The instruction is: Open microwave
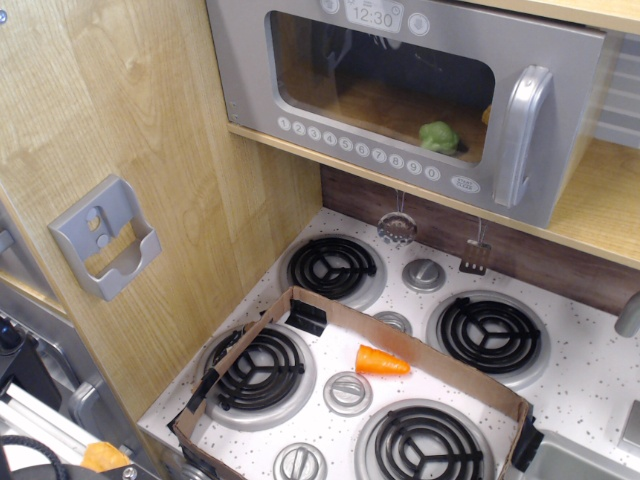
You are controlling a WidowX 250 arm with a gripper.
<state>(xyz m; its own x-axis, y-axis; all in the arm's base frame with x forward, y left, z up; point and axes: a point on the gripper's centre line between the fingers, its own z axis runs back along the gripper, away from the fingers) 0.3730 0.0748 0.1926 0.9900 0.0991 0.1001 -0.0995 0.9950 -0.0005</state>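
Observation:
The microwave (400,90) sits on a wooden shelf at the top of the view. Its silver-grey door has a clear window, a row of round number buttons (355,148) along the bottom and a 12:30 clock (373,16) at the top. The chunky silver loop handle (522,135) stands upright at the door's right side. The door looks shut against the body. A small green item (438,137) lies inside, behind the window. No gripper shows in this view.
Below is a toy stove (600,370) with several black coil burners, ringed by a low cardboard frame (430,352). An orange carrot (380,361) lies on it. A grey holder (105,240) hangs on the left wooden wall. Two utensils (397,228) hang under the shelf.

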